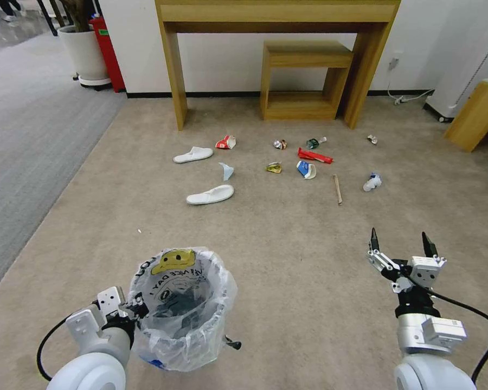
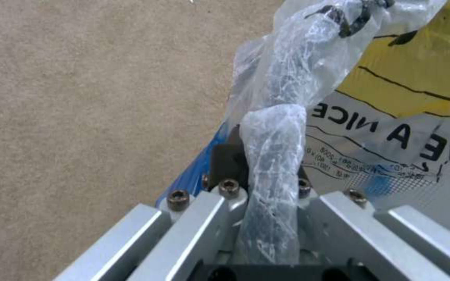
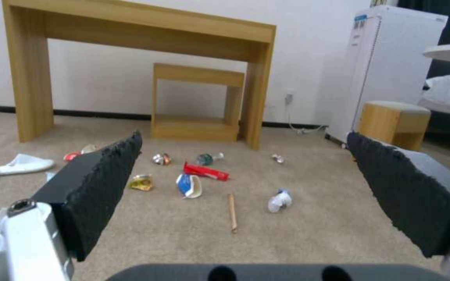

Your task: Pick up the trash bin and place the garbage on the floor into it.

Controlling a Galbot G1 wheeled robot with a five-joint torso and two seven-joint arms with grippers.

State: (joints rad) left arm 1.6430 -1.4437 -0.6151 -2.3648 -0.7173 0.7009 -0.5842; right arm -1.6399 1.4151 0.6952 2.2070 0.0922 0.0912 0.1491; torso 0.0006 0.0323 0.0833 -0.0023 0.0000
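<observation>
Two tools sit nearest: the left tool (image 2: 266,183) pinches the bagged rim of the trash bin (image 1: 181,309), whose liner reads "A NICE DAY"; the right tool (image 1: 401,244) hovers spread wide over the floor (image 1: 287,238). Farther off, the garbage (image 1: 276,162) lies scattered before a wooden worktop (image 1: 276,16).

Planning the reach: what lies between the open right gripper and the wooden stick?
Bare carpet separates the right gripper from the wooden stick, seen in the head view.
</observation>
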